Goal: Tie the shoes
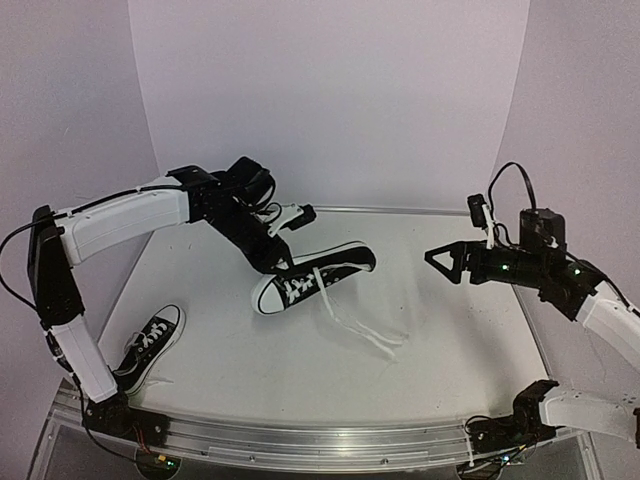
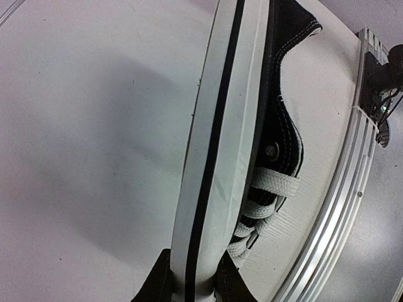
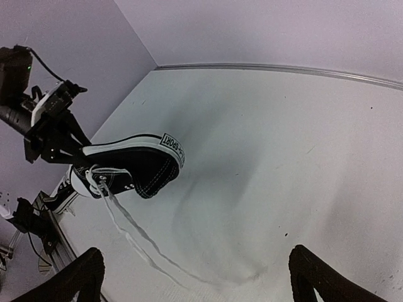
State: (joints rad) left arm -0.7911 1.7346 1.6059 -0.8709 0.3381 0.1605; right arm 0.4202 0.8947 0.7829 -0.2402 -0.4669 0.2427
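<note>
While left tool (image 2: 192, 286) clamps shoe (image 1: 312, 277) by sole, heel label (image 3: 172, 146) reads "…SPORT"; right tool (image 3: 201, 277) gapes, empty.

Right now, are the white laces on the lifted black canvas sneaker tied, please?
Untied: the laces hang loose from the sneaker onto the table.

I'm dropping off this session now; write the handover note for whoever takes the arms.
Left gripper: shut on held shoe, at the sole near the toe, lifted over mid-table.
Right gripper: open, empty, off to the right.
Laces hang loose to the table.
Other shoe lies at the near left edge.
Done: no knot on the held shoe.
Left: tie it; check the other.
</note>
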